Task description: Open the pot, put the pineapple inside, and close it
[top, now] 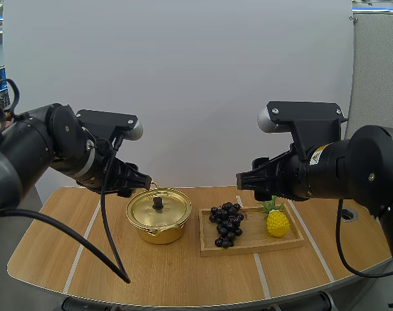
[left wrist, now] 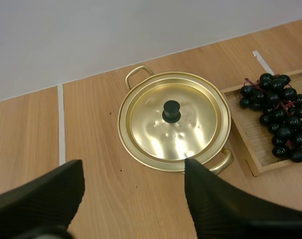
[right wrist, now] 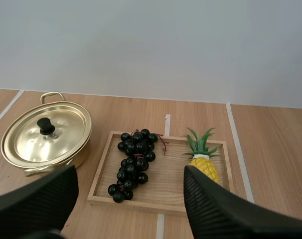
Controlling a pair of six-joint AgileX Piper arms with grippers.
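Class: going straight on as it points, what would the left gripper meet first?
Probably the lid on the pot, near the black knob: both lie ahead between the open fingers of the left gripper; depth unclear.

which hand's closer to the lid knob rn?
Left. The left hand hovers open above the pot's far-left edge, close to the lid knob. The right hand hangs open above the wooden tray, nearer the pineapple.
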